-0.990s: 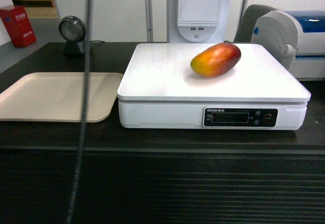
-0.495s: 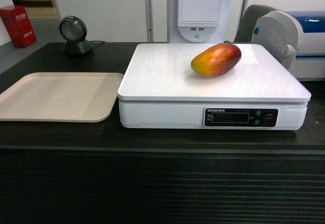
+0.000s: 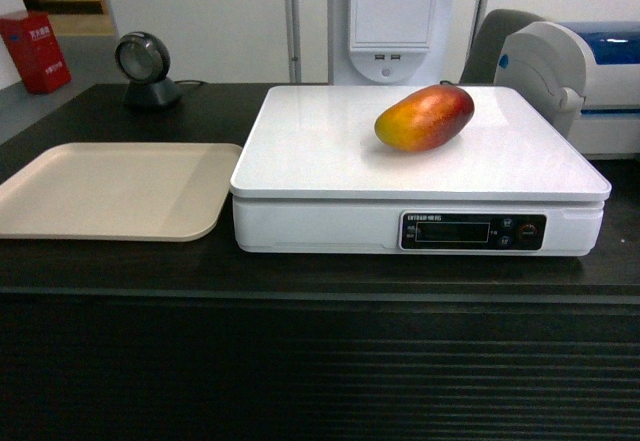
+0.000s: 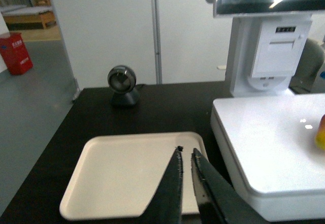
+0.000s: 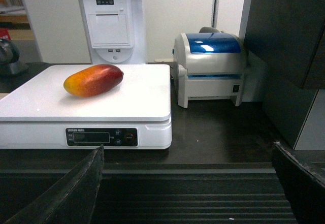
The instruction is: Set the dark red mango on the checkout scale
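Since the mango (image 3: 425,117) lies on the scale (image 3: 330,161), far from both jaws, the job looks done; left jaws nearly closed, right jaws wide open, both empty.

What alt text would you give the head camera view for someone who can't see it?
A dark red mango lies on the flat top of a white scale on a black checkout counter. An empty beige tray sits to the scale's left, with a round scanner behind it. No end effector is in this view.
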